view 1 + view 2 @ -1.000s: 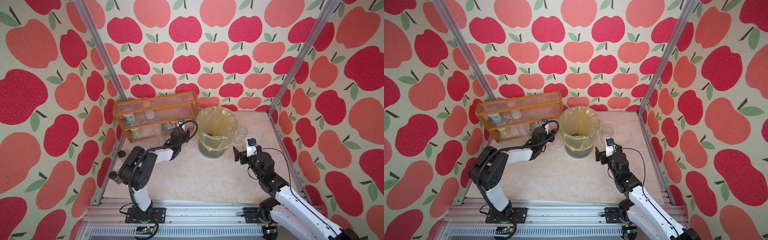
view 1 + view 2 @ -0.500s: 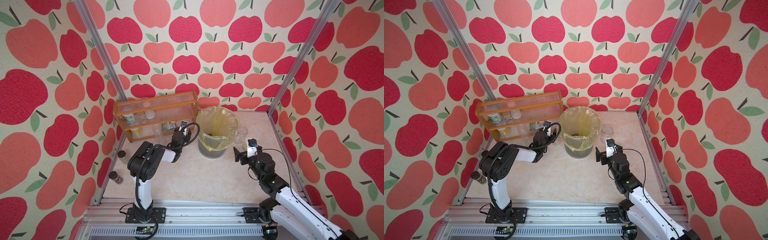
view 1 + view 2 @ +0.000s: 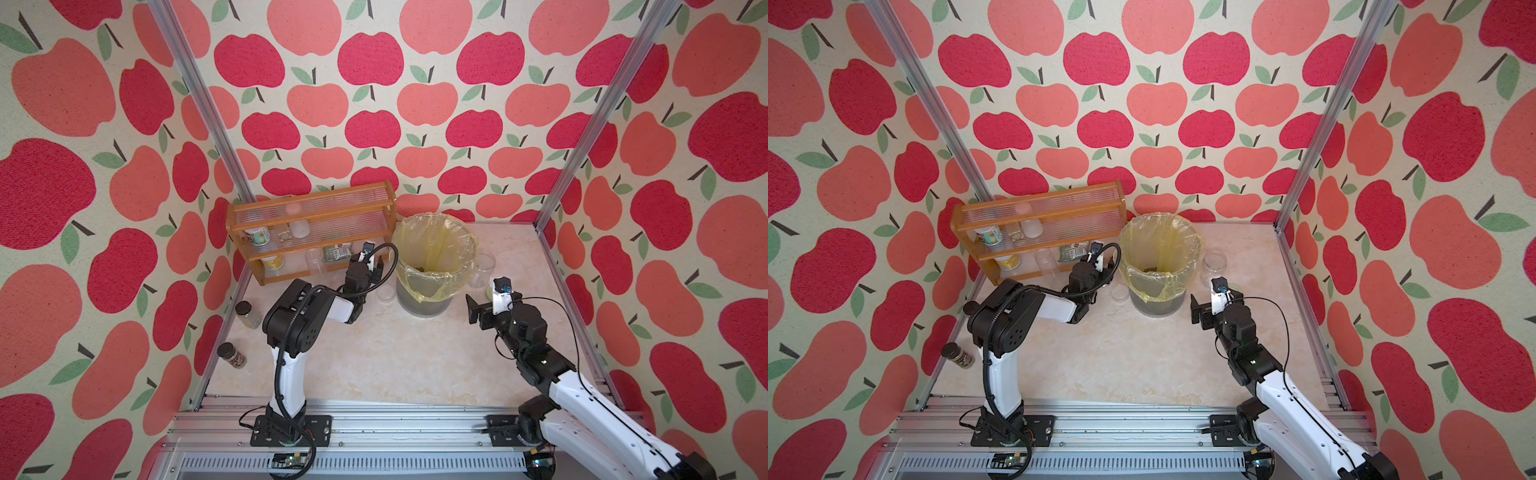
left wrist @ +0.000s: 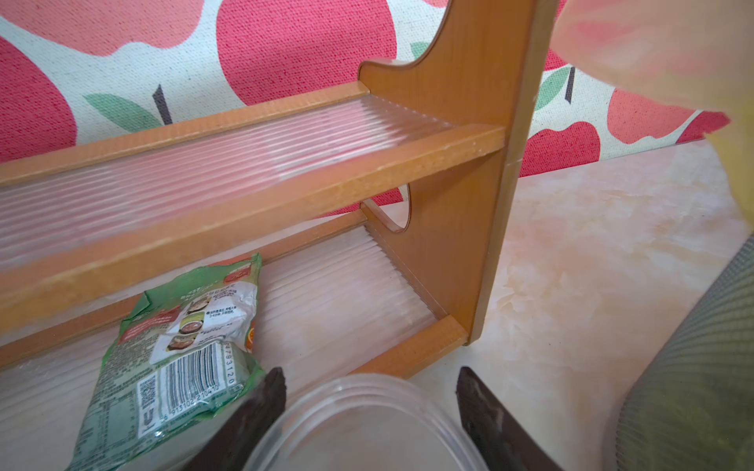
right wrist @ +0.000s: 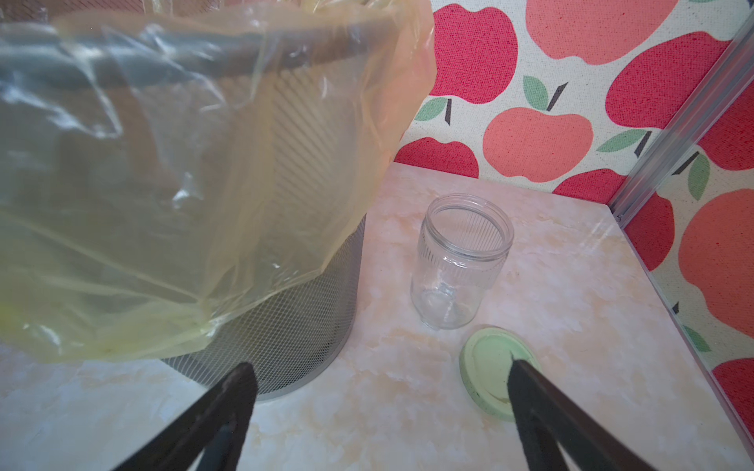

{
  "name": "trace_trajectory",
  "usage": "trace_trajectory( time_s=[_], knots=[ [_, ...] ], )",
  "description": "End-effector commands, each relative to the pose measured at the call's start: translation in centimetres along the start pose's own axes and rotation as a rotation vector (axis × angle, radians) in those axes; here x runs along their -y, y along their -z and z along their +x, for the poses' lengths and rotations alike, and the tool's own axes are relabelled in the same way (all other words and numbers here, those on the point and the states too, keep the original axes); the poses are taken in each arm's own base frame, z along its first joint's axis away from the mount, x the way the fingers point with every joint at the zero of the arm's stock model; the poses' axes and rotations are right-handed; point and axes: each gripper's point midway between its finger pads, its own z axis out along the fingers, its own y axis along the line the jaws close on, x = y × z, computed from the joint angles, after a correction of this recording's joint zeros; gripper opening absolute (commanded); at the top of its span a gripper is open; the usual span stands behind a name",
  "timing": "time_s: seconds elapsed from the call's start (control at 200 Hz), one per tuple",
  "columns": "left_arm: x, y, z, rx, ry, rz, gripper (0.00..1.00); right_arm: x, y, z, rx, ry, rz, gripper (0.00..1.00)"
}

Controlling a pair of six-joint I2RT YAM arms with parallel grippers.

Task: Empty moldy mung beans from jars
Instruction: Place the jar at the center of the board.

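My left gripper (image 4: 370,370) hangs by the rack's right end with its jaws on either side of a short clear jar (image 4: 367,424). Bare table shows between one finger and the rim, so it is open. In a top view that jar (image 3: 385,293) stands beside the bin. A tall narrow jar (image 3: 314,261) stands at the rack, and it looks empty. My right gripper (image 5: 379,365) is wide open over bare table. The wider jar (image 5: 461,261) stands empty beyond it, with its pale green lid (image 5: 495,373) lying next to it. Dark mung beans (image 3: 419,270) lie inside the bin.
A mesh bin (image 3: 422,303) with a yellow liner stands at the back centre between my arms. The wooden rack (image 3: 311,216) holds printed cans and a green packet (image 4: 183,350). Two small dark-lidded jars (image 3: 248,314) (image 3: 232,355) sit by the left wall.
My left arm has swung its shoulder and carried the gripper a little right, towards the bin. Its jaws have spread slightly. My right arm has not moved.
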Motion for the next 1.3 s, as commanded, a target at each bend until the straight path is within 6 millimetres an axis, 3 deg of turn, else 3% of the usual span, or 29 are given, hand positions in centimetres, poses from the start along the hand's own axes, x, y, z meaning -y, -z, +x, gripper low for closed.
trace_trajectory(
  time_s=[0.0, 0.28, 0.42, 0.48, 0.505, 0.915, 1.126, 1.296],
  knots=[
    [-0.2, -0.5, -1.1, 0.033, 0.027, -0.001, 0.68, 0.6, -0.1, -0.8, 0.028, -0.024, 0.027, 0.99],
    [-0.4, -0.9, -0.9, 0.009, 0.028, -0.015, 0.85, 0.5, -0.2, -0.8, 0.031, -0.030, 0.026, 0.99],
    [-0.4, -1.1, -1.1, 0.009, 0.035, -0.016, 0.87, 0.6, -0.1, -0.8, 0.034, -0.030, 0.028, 0.99],
    [-0.5, -1.0, -1.1, 0.007, 0.039, -0.022, 0.93, 0.6, -0.1, -0.8, 0.035, -0.030, 0.027, 0.99],
    [-0.6, -1.0, -1.1, 0.004, 0.037, -0.026, 1.00, 0.6, -0.1, -0.8, 0.037, -0.030, 0.027, 0.99],
    [-1.7, 0.5, -2.5, -0.026, 0.031, -0.065, 1.00, 0.7, 0.0, -0.7, 0.052, -0.036, 0.028, 0.99],
    [-2.2, 2.6, -3.8, -0.044, 0.012, -0.073, 1.00, 1.0, 0.2, -0.7, 0.060, -0.017, 0.044, 0.99],
    [-2.5, 5.1, -5.0, -0.050, -0.048, -0.108, 1.00, 1.8, -0.5, -1.9, 0.112, -0.015, 0.082, 0.99]
  ],
)
